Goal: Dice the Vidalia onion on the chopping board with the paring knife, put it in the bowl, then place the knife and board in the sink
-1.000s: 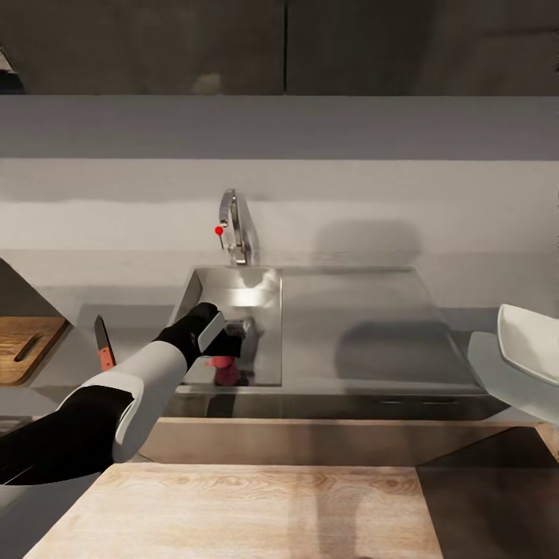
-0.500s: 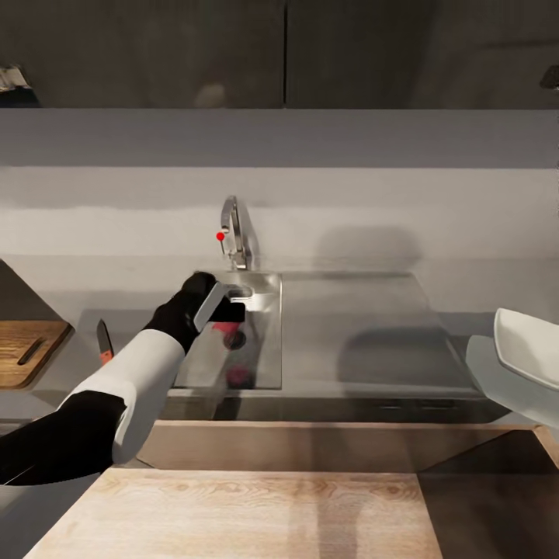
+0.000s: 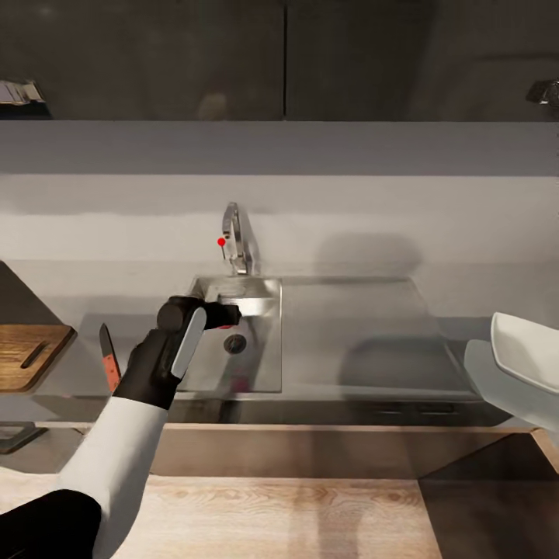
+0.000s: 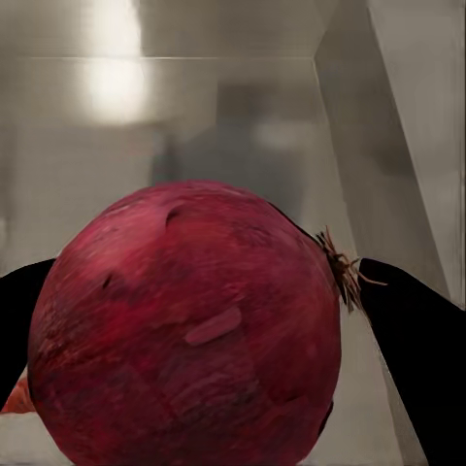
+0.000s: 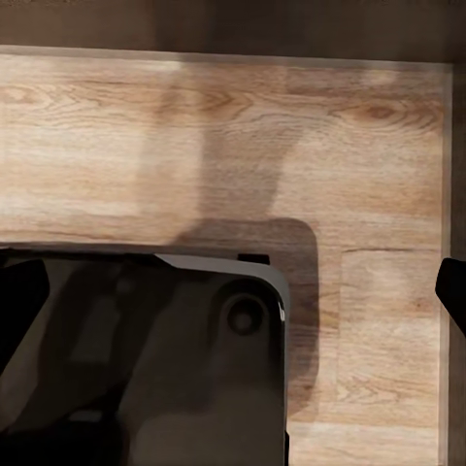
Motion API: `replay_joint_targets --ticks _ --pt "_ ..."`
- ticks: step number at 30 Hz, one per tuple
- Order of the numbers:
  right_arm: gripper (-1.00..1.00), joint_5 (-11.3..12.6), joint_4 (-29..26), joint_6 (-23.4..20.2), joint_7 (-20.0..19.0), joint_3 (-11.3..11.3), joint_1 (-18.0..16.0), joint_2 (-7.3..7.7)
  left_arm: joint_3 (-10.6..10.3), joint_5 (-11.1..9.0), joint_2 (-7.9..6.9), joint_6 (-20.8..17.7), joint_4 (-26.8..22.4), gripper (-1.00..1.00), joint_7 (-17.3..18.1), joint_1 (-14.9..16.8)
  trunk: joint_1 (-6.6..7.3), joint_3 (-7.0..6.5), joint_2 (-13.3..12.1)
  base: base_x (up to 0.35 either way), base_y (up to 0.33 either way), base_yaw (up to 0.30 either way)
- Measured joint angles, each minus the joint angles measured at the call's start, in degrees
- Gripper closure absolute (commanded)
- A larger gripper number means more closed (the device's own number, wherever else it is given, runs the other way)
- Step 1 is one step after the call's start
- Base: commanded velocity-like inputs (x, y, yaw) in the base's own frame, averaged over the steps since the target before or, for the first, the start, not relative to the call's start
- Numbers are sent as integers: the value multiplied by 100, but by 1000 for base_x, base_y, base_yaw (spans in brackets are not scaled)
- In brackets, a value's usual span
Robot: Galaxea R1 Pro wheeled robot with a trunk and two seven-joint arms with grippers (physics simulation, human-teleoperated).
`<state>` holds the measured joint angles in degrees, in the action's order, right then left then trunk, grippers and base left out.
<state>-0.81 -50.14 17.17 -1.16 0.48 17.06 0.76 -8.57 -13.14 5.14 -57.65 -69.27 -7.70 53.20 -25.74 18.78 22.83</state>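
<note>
Grey metallic countertop (image 3: 85,341) ran along a pale wall beneath dark upper cabinets, with the robot facing its front edge. At the far left end lay the rectangular brown wooden chopping board (image 3: 27,355) with its oblong handle slot, and just beside it, apart from it, lay the small paring knife (image 3: 109,355) with a dark blade and red-orange handle, blade pointing toward the wall. Next came the left gripper (image 3: 227,314), raised over the left part of the rectangular grey steel sink (image 3: 260,365), near the basin's back wall below the curved chrome faucet (image 3: 237,241). The left wrist view showed its 2 dark fingers (image 4: 417,340) clamped on either side of the round, dark red onion (image 4: 189,325), which hung above the basin floor. At the right end of the countertop sat the shallow white squarish bowl (image 3: 528,357).

The step in hand appeared to be carrying the onion to the board. Done well, that would mean lifting clear of the basin rim first, holding the squeeze steady on so round a thing, passing above the knife rather than through it, and lowering onto the board's middle, away from the slot. The right gripper's fingers (image 5: 451,286) hung spread apart, holding nothing, over a wooden floor.
</note>
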Motion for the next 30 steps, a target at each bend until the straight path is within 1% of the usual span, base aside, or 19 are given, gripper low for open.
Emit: replay_joint_targets --ticks 2,3,4,5,8,10,13,25,30 --pt "-100 0 1 0 0 0 0 0 -2 17 -85 1 -530 100 0 -352 0 -18 0 0 0 0" --pt "-100 0 1 0 0 0 -1 0 -2 10 -113 2 -661 100 0 -438 0 -27 0 0 0 0" --pt "-100 0 1 -1 0 0 -2 0 -3 22 -171 1 -906 100 3 -589 0 -36 0 0 0 0" --pt "-100 0 2 -1 0 0 -2 0 -5 11 -203 2 -1030 100 5 -662 0 -45 0 0 0 0" --pt "-100 0 2 1 0 0 -1 0 -9 13 -338 3 -1620 100 8 -1000 0 -72 0 0 0 0" --pt "-100 0 2 5 0 0 -1 0 -5 6 -380 4 -1812 100 11 -1137 -1 -90 -1 -50 81 0" --pt "-100 0 3 5 1 2 -2 1 -4 3 -402 5 -1917 100 17 -1218 -2 -118 -1 -104 188 0" --pt "-100 0 7 8 1 3 -1 1 24 3 -408 3 -1945 100 17 -1237 -2 -225 -1 -109 269 0" --pt "-100 0 17 8 1 3 -1 1 25 2 -408 3 -1946 100 18 -1238 -1 -270 -1 -48 295 0"
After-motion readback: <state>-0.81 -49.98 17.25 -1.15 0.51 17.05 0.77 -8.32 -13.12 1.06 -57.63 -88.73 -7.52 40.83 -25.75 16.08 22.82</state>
